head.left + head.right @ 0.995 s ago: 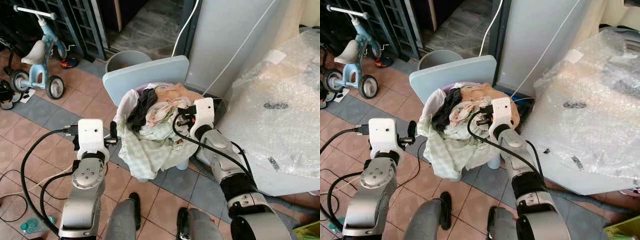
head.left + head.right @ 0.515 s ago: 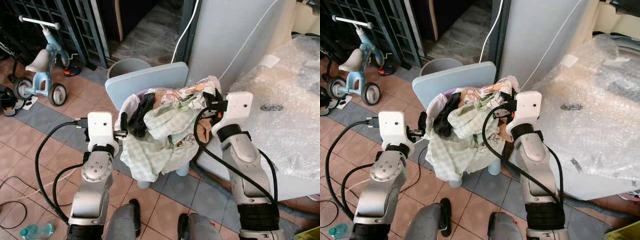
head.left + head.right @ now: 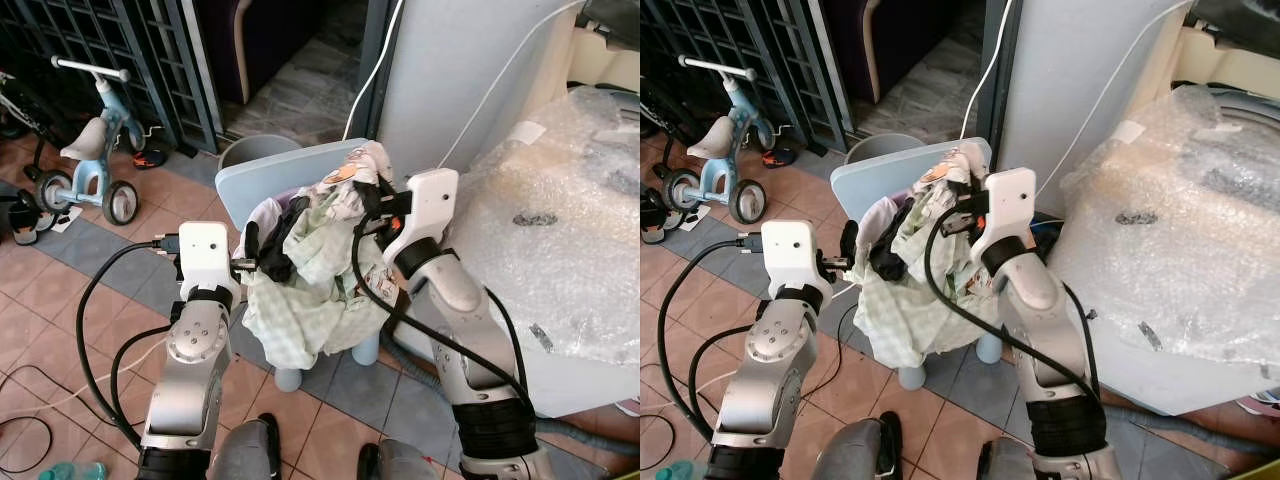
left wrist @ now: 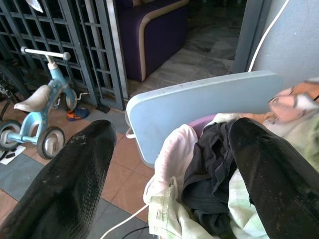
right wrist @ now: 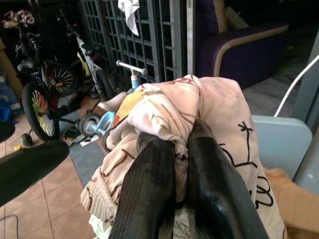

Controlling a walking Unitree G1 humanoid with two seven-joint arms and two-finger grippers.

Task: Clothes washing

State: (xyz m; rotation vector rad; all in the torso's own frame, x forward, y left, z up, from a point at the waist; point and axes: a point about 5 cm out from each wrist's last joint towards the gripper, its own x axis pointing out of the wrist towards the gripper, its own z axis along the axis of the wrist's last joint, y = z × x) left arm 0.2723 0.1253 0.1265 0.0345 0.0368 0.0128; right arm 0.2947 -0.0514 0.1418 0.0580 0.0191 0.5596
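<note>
1. Left eye view: a pile of laundry (image 3: pixel 305 290) is heaped on a pale blue chair (image 3: pixel 290 172) standing on the tiled floor (image 3: pixel 80 290). A printed cream garment (image 3: pixel 350 180) is held pinched above the pile by the right gripper (image 3: pixel 372 198), just in front of the chair back. The left gripper (image 3: pixel 250 250) is set at the pile's left edge, beside a black garment (image 3: pixel 285 240).
2. Right eye view: a surface covered in bubble wrap (image 3: pixel 1180 220) is seen just to the right of the chair, and a child's tricycle (image 3: pixel 715 170) well apart on the left.
3. Left wrist view: the left fingers (image 4: pixel 75 179) are spread wide apart, with nothing held between them; the black garment lies near one of them.
4. Right wrist view: the right fingers (image 5: pixel 149 189) are pressed together on a fold of the printed cream garment.
</note>
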